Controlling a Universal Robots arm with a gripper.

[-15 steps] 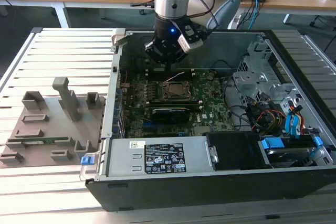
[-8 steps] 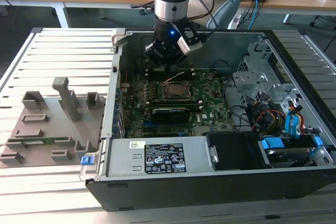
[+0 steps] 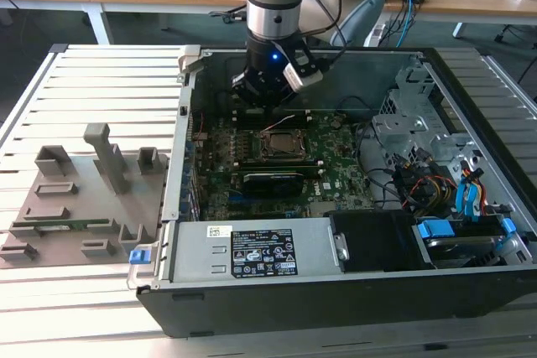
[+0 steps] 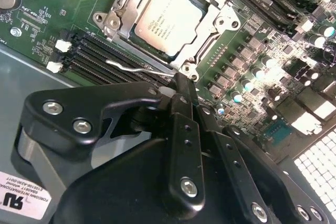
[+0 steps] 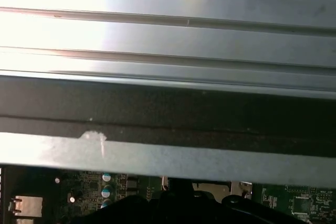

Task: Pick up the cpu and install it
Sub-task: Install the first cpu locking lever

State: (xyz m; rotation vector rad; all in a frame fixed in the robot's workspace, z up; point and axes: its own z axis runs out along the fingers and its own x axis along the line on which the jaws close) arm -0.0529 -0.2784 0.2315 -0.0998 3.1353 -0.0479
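Observation:
The cpu is a silvery square lying flat in its socket on the green motherboard, with the metal frame around it. In the exterior view the cpu sits mid-board inside the open computer case. My gripper hangs just above the board, behind the socket. In the second wrist view my gripper looks shut with nothing in it, its tips a short way from the socket's edge, next to a thin wire lever.
A black card lies in front of the socket. The power supply lines the case's front, and drive bays and cables fill the exterior view's right. A grey fixture plate lies on the slatted table at the left.

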